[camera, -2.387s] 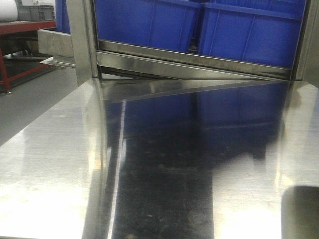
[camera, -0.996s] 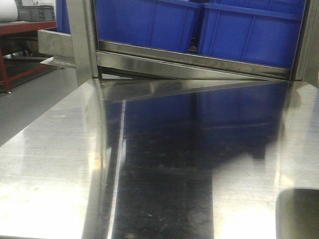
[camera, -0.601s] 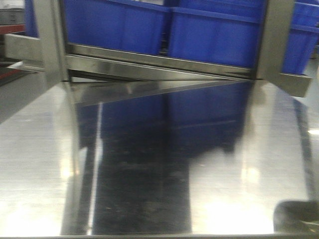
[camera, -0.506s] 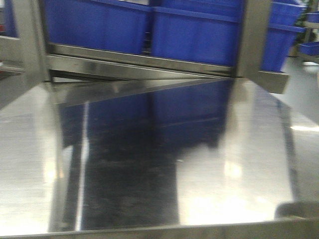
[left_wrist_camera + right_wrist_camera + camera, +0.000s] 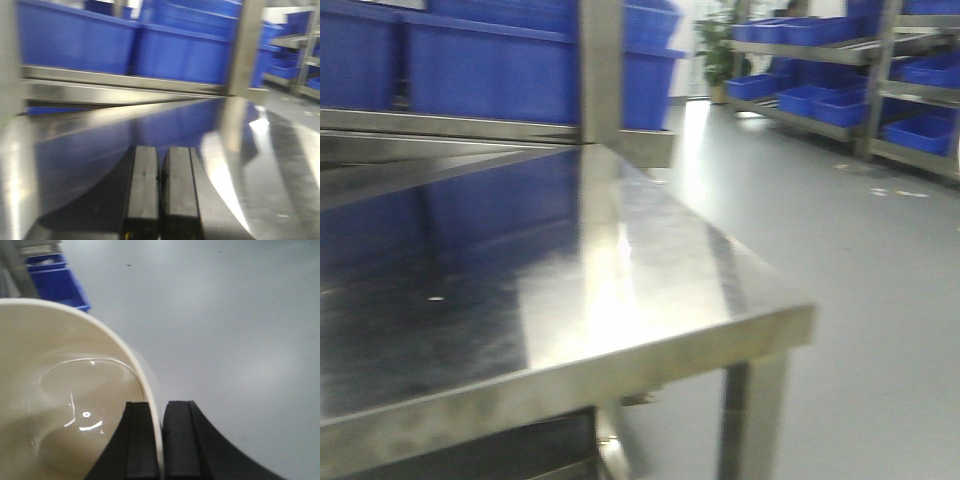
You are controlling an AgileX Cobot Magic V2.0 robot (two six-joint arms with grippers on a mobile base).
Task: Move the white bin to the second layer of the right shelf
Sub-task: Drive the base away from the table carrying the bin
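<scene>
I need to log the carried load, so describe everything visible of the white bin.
The cream-white smooth plastic bin shows only a curved part of its thin rim and its glossy, empty interior with a rounded bottom. The right gripper pinches the rim wall, one black finger inside and one outside. The bin hangs above the grey floor.

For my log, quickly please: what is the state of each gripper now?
Left gripper: shut, holding nothing.
Right gripper: shut on the rim of the white bin.
</scene>
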